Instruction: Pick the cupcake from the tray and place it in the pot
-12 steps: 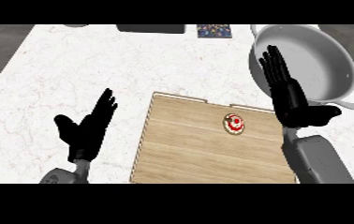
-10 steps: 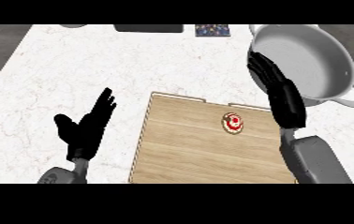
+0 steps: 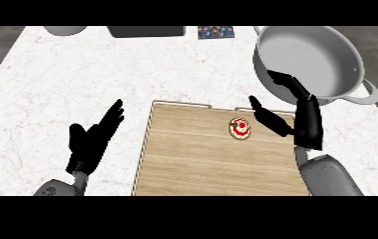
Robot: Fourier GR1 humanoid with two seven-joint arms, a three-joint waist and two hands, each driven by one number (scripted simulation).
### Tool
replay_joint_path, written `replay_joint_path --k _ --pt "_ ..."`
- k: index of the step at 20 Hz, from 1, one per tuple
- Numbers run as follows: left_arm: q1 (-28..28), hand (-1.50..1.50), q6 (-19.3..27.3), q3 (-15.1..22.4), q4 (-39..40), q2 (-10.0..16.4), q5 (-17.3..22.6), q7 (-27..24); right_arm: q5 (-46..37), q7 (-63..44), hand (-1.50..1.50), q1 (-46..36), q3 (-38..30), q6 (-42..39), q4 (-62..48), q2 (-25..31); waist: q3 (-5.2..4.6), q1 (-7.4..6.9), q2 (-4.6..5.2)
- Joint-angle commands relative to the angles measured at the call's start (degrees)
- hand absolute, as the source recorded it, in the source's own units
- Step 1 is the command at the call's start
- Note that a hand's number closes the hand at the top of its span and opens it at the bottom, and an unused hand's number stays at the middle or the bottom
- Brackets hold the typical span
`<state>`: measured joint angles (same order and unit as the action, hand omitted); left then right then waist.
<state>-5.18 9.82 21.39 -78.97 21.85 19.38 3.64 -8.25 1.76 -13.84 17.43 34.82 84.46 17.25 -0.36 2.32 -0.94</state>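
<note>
Nothing of the task is done yet, as far as the head view shows. The small round cupcake with red-and-white topping [image 3: 239, 128] sits on the rectangular light-wood tray [image 3: 192, 163], toward the tray's 1 o'clock corner and clear of its edges.

The right robot hand [image 3: 301, 110] stands just beside the cupcake at its 3 o'clock. Its fingers are close together and partly bent, and its thumb is held apart, so it is open and holds nothing. The thumb points toward the cupcake but does not touch it. The fingers reach up toward 10 o'clock and overlap the wall of the large grey metal pot [image 3: 325, 58]; whether they touch it I cannot tell.

The pot stands on the white marbled surface [image 3: 148, 68] at 2 o'clock from the tray, just past its far right corner, and nothing shows inside it.

The left robot hand [image 3: 92, 140] rests open at 8 o'clock, fingers up, off the tray's left edge — it has hold of nothing.

What is left is the whole job: closing on the cupcake, lifting it, carrying it the short way toward 1 o'clock and setting it into the pot. The step in hand looks like the approach to the grasp.
</note>
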Motion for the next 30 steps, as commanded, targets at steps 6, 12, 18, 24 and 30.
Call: replay_joint_path --k 6,12,18,24,30 --pt "-1.81 0.0 -2.62 -0.27 0.55 0.01 -0.82 1.99 -25.67 -15.52 -1.5 10.28 12.82 13.65 23.38 -5.62 0.18 -0.88 0.42" --pt "-1.39 0.0 -4.23 -0.95 1.2 1.05 -0.3 1.74 -28.57 -42.26 -1.5 7.48 9.86 -4.48 29.47 -2.1 0.04 -0.95 0.35" --pt "-2.67 0.0 -4.09 -0.2 0.61 -0.89 -2.38 2.04 -25.66 -61.54 -1.5 -0.42 4.13 -16.29 35.7 -4.37 0.27 -1.99 0.75" --pt "-1.75 0.0 -6.31 -1.47 1.78 -0.61 -1.92 0.89 -14.78 -61.09 -1.5 -1.16 5.19 -22.56 24.97 -6.42 0.34 -2.95 1.05" --pt "0.94 0.0 -5.43 -1.99 -0.86 -2.97 -4.99 1.7 -13.01 -55.96 -1.5 4.18 2.74 -26.75 23.4 -3.53 0.37 -2.41 0.88"
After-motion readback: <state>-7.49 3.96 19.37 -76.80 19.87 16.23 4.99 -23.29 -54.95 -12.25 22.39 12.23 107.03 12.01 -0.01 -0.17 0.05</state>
